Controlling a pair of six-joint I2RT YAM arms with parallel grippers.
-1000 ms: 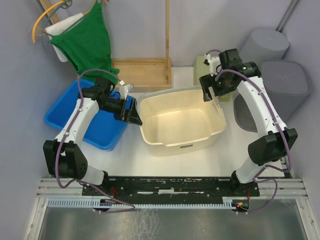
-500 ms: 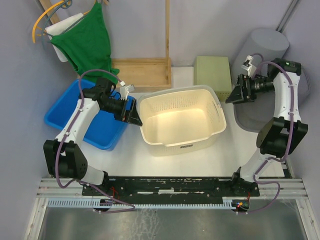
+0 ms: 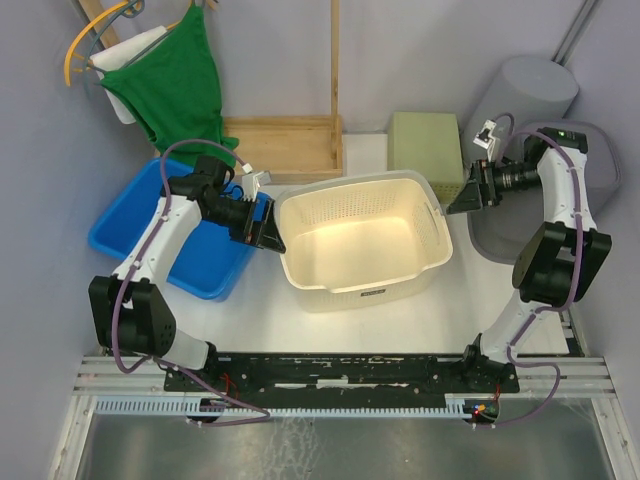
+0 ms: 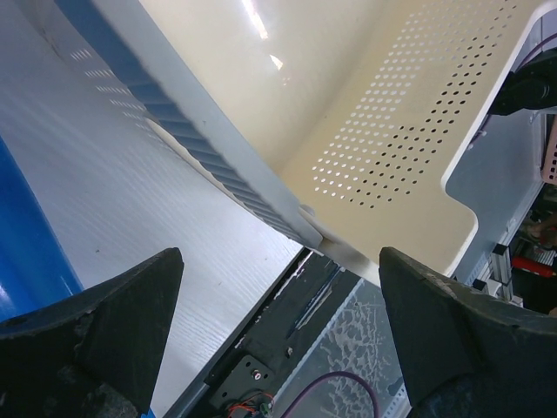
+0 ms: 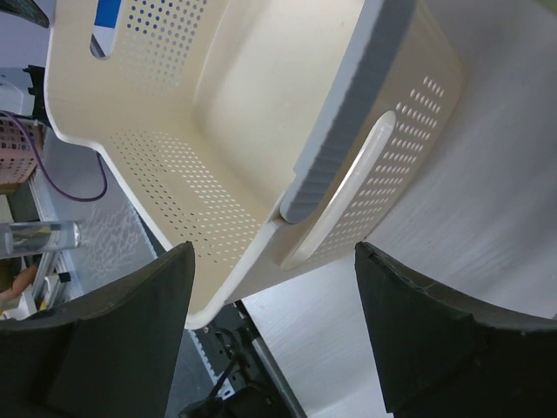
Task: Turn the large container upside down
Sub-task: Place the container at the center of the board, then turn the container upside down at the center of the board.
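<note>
- sitting in the middle of the white table (image 3: 400, 320) is the big cream container (image 3: 360, 250), the right way up, with its open side facing the ceiling (so it is not flipped yet)
- its walls are full of little round holes
- the left gripper (image 3: 268, 238) is right at the container's left rim (image 4: 218, 165); from above i cannot tell if it touches
- in the left wrist view its two black fingers (image 4: 113, 322) stand wide apart, the rim shows between them, and they grip nothing
- the right gripper (image 3: 458, 203) is just beside the right handle (image 5: 344, 196), a little apart from it
- in the right wrist view its fingers (image 5: 435, 340) are apart too and hold nothing, with that end of the container showing between them
- a blue tub (image 3: 130, 225) sits on the left, close to the container, under the left arm
- a green cloth (image 3: 175, 85) hangs in the far left corner
- a wooden frame (image 3: 285, 145) stands behind the container
- a pale green box (image 3: 425, 150) is by the container's far right corner
- two grey bins (image 3: 560, 170) stand on the right
</note>
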